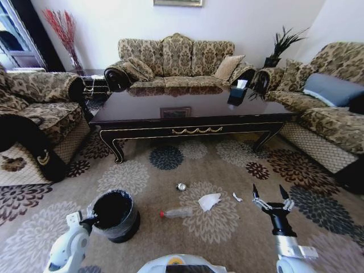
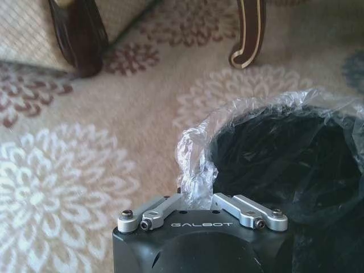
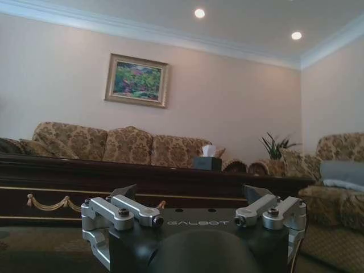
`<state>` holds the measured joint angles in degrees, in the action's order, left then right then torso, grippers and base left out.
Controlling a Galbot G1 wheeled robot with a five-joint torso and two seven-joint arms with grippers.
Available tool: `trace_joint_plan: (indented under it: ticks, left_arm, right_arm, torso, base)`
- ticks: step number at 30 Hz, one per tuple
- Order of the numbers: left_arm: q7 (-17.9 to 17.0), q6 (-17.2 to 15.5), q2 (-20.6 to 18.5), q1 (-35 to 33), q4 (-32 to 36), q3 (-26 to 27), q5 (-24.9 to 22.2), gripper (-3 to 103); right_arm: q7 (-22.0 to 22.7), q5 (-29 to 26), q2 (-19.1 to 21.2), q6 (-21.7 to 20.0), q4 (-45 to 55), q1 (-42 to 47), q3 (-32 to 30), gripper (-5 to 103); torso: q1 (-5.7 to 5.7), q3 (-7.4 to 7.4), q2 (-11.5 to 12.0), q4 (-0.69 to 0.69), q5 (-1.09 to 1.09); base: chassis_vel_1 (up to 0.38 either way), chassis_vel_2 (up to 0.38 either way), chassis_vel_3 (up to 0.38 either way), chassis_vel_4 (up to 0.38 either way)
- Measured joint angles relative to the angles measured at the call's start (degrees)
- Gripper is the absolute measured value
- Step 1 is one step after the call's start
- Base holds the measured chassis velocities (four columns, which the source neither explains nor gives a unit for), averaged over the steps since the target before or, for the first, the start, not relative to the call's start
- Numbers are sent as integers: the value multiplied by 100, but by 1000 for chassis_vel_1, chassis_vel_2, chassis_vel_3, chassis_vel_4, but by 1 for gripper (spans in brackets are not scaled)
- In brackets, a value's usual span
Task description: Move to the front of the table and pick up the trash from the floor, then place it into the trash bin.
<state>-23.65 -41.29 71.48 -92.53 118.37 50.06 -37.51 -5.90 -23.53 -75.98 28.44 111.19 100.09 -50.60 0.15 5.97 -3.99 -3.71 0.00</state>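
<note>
The left end effector (image 1: 86, 219) was closed on the crinkly bag at the rim of the trash bin (image 1: 115, 215), which stood on the floor (image 1: 148, 176). To its right lay the clear bottle (image 1: 177, 213), then the silvery piece (image 1: 181, 186) and the crumpled paper (image 1: 209, 201), all in front of the dark table (image 1: 187, 116). Further right, the right end effector (image 1: 271, 195) hung well above the floor, fingers spread wide and empty.

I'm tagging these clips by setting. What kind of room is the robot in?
Most likely a home living room: patterned sofas stand around a dark coffee table on floral carpet, with a framed painting on the wall.
</note>
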Motion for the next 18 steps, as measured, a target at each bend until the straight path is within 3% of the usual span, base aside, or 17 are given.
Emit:
trace_joint_plan:
  ticks: [3, 7, 13, 18]
  left_arm:
    - [9, 11, -31, -182, 568, 196, -135, 4]
    - [10, 40, 26, -447, 1168, 383, -193, 4]
    - [-16, 42, 235, -784, 1824, 658, -357, 4]
    - [-44, 42, 339, -933, 2015, 796, -396, 4]
  right_arm:
    - [467, -517, 239, -560, -108, -202, 234, 100]
    - [800, -757, 627, -857, -425, -488, 460, 100]
    - [1106, -1061, 1331, -1197, -993, -981, 826, 100]
    - [1169, -1365, 1673, -1451, -1434, -1313, 1135, 100]
  torso:
    - [0, -1, 0, -2, 1]
    - [0, 0, 0, -2, 2]
    - [0, 0, 0, -2, 1]
    - [0, 0, 0, -1, 1]
  base:
    - [0, 0, 0, 0]
    - [0, 0, 0, 0]
    - [0, 0, 0, 0]
    - [0, 0, 0, 0]
